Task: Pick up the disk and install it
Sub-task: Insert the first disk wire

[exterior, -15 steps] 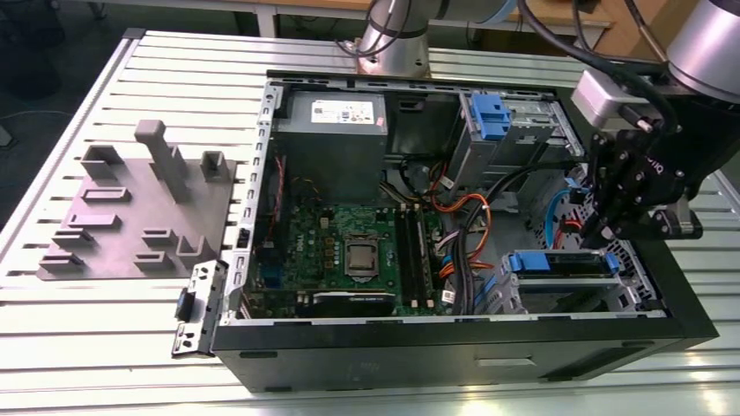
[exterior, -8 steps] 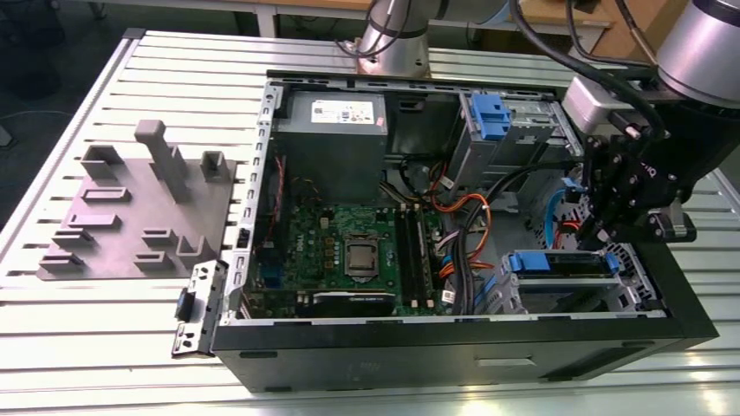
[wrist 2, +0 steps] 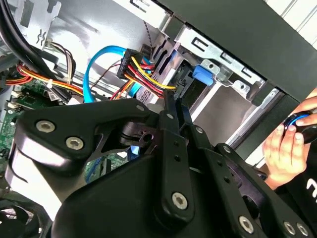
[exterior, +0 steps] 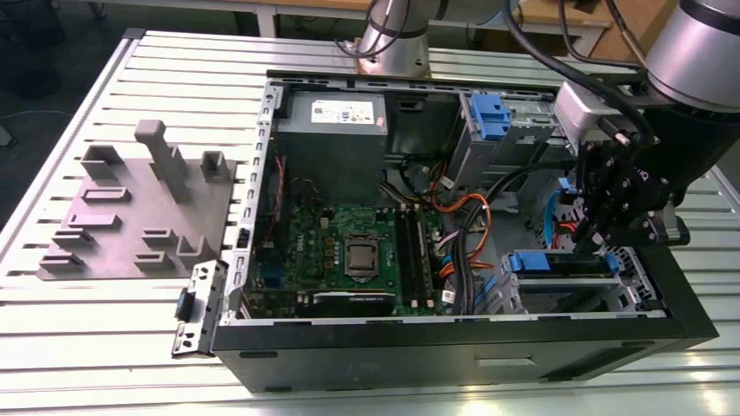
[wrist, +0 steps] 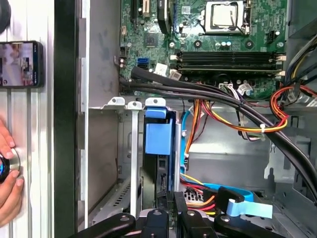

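Note:
The disk sits edge-on in the drive cage of the open computer case, its blue rail end facing the motherboard. In the exterior view its blue rail lies in the cage at the case's near right corner. My gripper reaches down into that cage. In both wrist views the two thin black fingers lie close together, shut, their tips at the disk's near end, beside a bundle of red, yellow and black wires.
A grey moulded plate with upright pegs lies to the exterior view's left of the case. A second blue clip sits in the upper bay. Cables cross above the cage. A person's hand rests outside the case wall beside a phone.

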Motion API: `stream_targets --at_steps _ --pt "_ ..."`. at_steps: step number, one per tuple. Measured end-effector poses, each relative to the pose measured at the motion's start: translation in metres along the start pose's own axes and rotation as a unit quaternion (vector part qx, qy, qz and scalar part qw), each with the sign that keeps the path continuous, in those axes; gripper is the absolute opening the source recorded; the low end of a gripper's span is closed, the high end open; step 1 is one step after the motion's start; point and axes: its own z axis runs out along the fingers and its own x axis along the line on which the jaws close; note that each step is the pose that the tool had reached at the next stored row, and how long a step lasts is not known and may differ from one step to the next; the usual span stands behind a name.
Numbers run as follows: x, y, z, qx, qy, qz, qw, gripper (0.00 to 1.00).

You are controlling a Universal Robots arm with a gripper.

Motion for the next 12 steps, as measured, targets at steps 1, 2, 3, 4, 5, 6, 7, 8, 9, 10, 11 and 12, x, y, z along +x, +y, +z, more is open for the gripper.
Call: stream_targets --at_steps 1,2,3,4,5,6,7,8,9,10,11,12 --pt "0.0002 0.0002 0.0001 0.002 0.0 -0.002 1.0 0.16" --pt "0.0004 0.0006 0.0001 0.005 0.0001 -0.003 0.99998 0.16" --pt "0.0005 0.0014 0.0001 0.0083 0.0001 -0.003 0.99996 0.16" --pt "0.0005 0.0028 0.0001 0.0115 0.0001 -0.003 0.99993 0.16" --pt "0.0005 0.0044 0.0001 0.0139 0.0002 -0.002 0.9999 0.16" --pt "0.0005 0.0062 0.0001 0.0163 0.0002 -0.002 0.99986 0.16" --pt "0.0005 0.0076 0.0001 0.0187 0.0003 -0.002 0.99982 0.16" --pt "0.0006 0.0089 0.0 0.0213 0.0004 -0.002 0.99977 0.16" --pt "0.0007 0.0099 0.0001 0.024 0.0003 -0.002 0.99971 0.16" --pt "0.0008 0.0108 0.0001 0.0267 0.0004 -0.002 0.99964 0.16" --pt "0.0008 0.0114 0.0 0.0294 0.0005 -0.003 0.99956 0.16" --pt "0.0008 0.012 0.0001 0.0326 0.0005 -0.003 0.99946 0.16"
